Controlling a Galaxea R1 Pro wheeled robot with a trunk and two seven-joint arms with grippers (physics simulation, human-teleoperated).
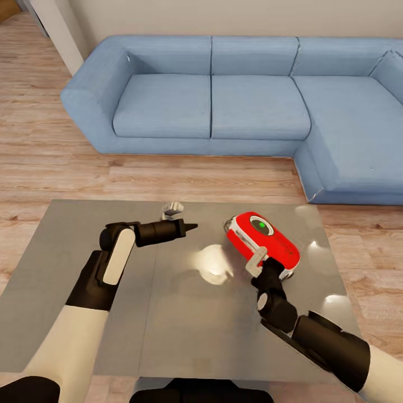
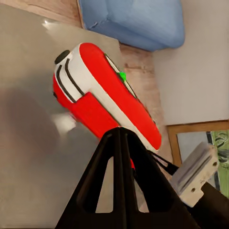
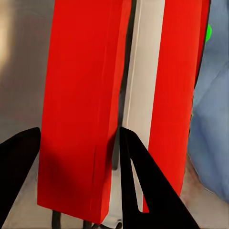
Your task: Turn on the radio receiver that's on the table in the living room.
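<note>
The red radio receiver (image 1: 267, 242) is held tilted above the right part of the grey table (image 1: 84, 268), its round dial lit green (image 1: 261, 225). My right gripper (image 1: 262, 264) is at the radio's near edge, closed on it, and a red block of the radio (image 3: 81, 105) sits between its two black fingers (image 3: 138, 181). My left gripper (image 1: 189, 228) is shut and points at the radio from the left, a short gap away. In the left wrist view the closed fingers (image 2: 121, 143) aim at the radio's white-striped edge (image 2: 102, 90).
A blue L-shaped sofa (image 1: 224, 101) stands beyond the table on the light wood floor (image 1: 56, 162). Bright glare patches (image 1: 212, 263) lie on the glossy tabletop. A framed picture (image 2: 205, 138) leans at the beige wall.
</note>
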